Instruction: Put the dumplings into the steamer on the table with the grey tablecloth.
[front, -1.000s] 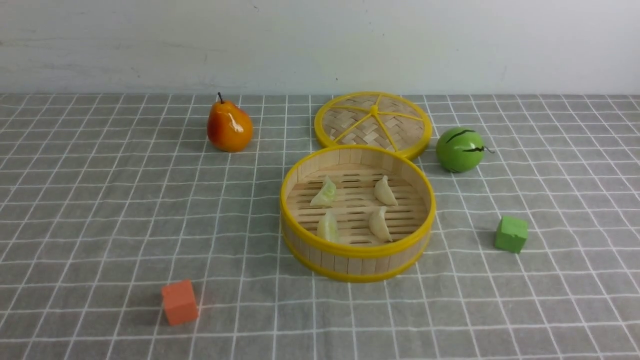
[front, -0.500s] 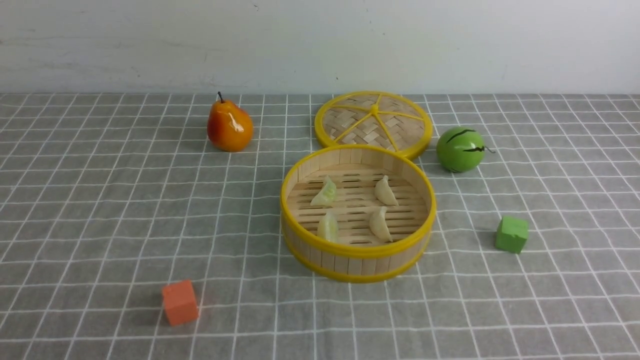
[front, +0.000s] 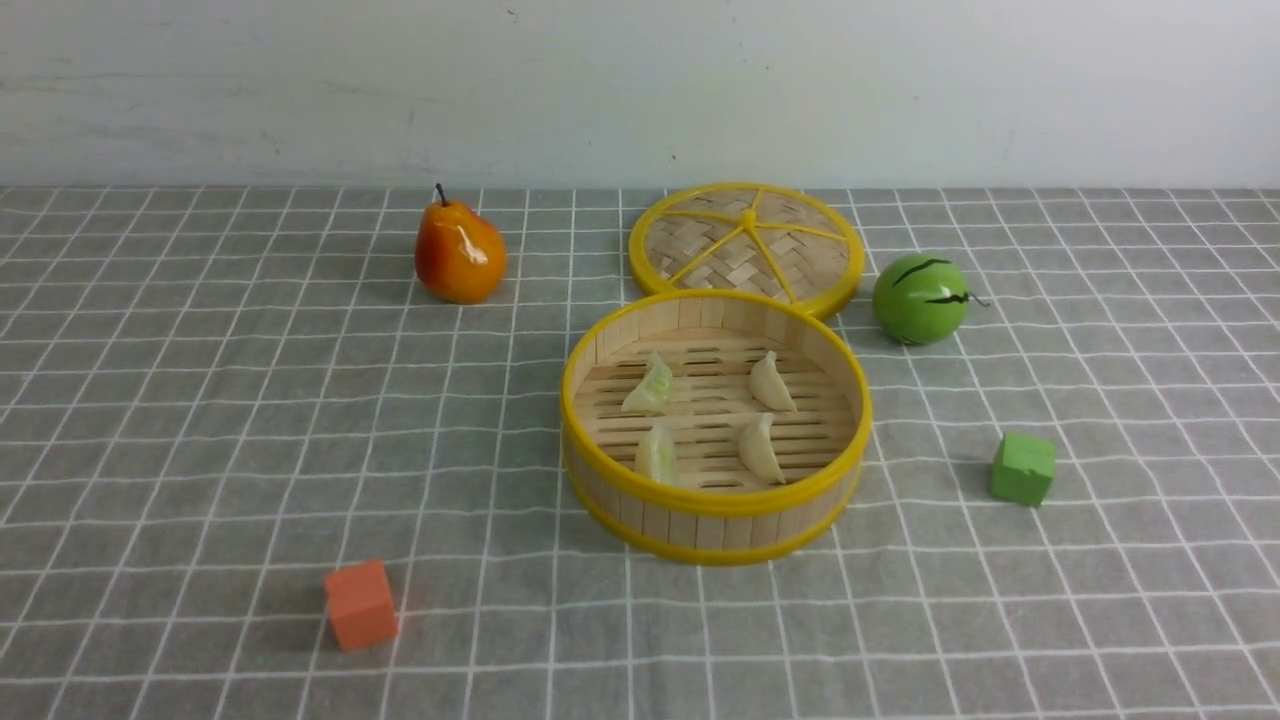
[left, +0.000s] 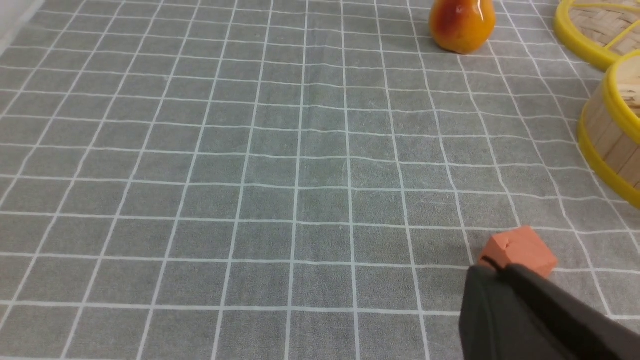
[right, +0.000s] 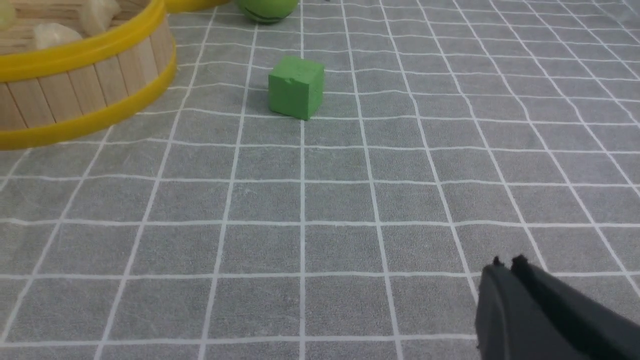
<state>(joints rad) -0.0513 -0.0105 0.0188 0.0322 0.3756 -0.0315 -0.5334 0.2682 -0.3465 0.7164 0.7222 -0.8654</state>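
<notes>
The round bamboo steamer (front: 716, 500) stands on the grey tablecloth (front: 200, 420) right of centre. On its slatted floor lie several dumplings: two pale green ones (front: 650, 385) (front: 656, 455) on the left and two cream ones (front: 771, 381) (front: 760, 448) on the right. Neither arm shows in the front view. In the left wrist view my left gripper (left: 495, 266) is shut and empty, its tips in front of the orange cube (left: 520, 248). My right gripper (right: 506, 262) is shut and empty above bare cloth, well short of the green cube (right: 296, 86); the steamer's wall (right: 85, 90) shows beyond.
The flat woven lid (front: 746, 245) lies just behind the steamer. An orange pear (front: 458, 252) stands at the back left, a green melon ball (front: 920, 298) at the back right. The orange cube (front: 359, 604) sits front left, the green cube (front: 1023, 467) right of the steamer.
</notes>
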